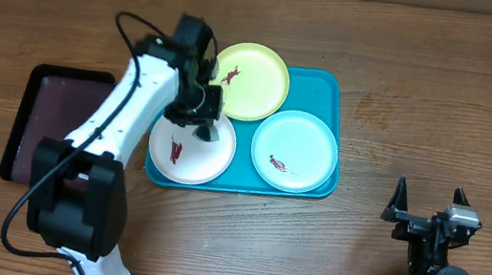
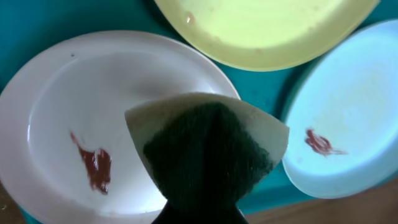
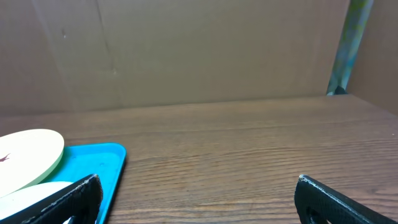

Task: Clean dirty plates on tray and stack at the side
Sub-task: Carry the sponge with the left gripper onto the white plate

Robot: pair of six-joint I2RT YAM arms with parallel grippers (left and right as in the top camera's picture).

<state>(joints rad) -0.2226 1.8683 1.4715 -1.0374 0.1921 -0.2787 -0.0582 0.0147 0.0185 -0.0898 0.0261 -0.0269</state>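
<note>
Our left gripper (image 1: 201, 117) pinches a sponge (image 2: 208, 152) right over the white plate (image 1: 183, 160). The yellow-green plate (image 1: 252, 81) and the blue plate (image 1: 294, 150) sit just beside it, on the tray (image 1: 316, 85). All three have red smears (image 2: 93, 165). None is stacked yet. Our right gripper (image 1: 429, 197) is spread wide, far away.

Turquoise tray (image 1: 318, 88); plates (image 1: 294, 149) white, yellow-green, light-blue, smeared red-brown

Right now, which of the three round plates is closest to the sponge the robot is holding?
The white round plastic plate, at the turquoise tray's near-left corner: the green-faced sponge hangs over it. The yellow-green plate and light blue plate lie farther off.
</note>
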